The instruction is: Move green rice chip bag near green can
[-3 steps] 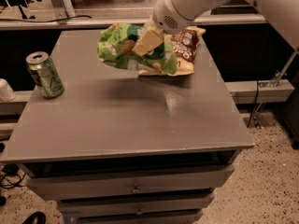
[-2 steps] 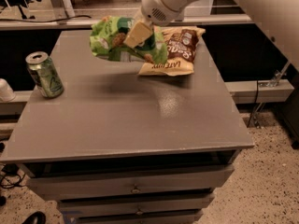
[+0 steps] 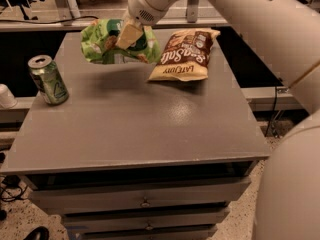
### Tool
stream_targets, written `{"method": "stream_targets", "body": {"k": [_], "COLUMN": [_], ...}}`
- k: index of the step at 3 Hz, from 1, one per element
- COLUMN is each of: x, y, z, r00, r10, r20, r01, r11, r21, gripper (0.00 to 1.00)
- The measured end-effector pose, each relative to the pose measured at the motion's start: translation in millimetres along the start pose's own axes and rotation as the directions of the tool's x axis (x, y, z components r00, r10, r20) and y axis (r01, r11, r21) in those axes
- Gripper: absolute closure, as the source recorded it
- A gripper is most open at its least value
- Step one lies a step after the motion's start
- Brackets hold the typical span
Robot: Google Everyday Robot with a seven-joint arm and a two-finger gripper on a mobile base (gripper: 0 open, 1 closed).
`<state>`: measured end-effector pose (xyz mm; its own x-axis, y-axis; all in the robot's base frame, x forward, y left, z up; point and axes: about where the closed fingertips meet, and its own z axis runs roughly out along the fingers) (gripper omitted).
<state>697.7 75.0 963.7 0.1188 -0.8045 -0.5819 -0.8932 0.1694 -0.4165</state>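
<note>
The white arm (image 3: 260,24) reaches in from the right and far side, over the grey table (image 3: 150,129), which has drawers below its top. At the far side of the table, right of centre, a brown bag (image 3: 186,54) lies flat. Just left of it is the green bag (image 3: 102,41), crumpled and held up off the table, with its shadow on the surface beneath. The can (image 3: 48,79) stands upright by the left edge, nearer than the green bag and apart from it, with bare table between the two. The gripper (image 3: 131,34) is near the middle of the green bag, its fingers clamped on the crinkled foil, with one tan pad showing against the green.

The step in hand looks to be the carry: the green bag is grasped and lifted but not yet by the can. The next move calls for travel left and somewhat nearer, keeping the hanging bag high enough not to drag. It should then come down beside the can without knocking it, since a light can that close to the edge could tip or fall, and only then be let go.
</note>
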Motion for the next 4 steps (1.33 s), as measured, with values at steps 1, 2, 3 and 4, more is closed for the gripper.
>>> {"method": "stream_targets", "body": {"k": [1, 2, 3, 4], "x": [-10, -15, -15, -21], "y": [0, 6, 11, 19], "z": [25, 46, 63, 74], "r00": [0.999, 0.996, 0.994, 0.99], "r10": [-0.043, -0.084, -0.113, -0.142], "r20": [0.004, 0.002, 0.001, 0.014], "r01": [0.043, 0.084, 0.113, 0.142], "r11": [0.9987, 0.9947, 0.9898, 0.9834], "r21": [-0.025, -0.059, -0.087, -0.112], "gripper": [1.0, 1.0, 1.0, 1.0]}}
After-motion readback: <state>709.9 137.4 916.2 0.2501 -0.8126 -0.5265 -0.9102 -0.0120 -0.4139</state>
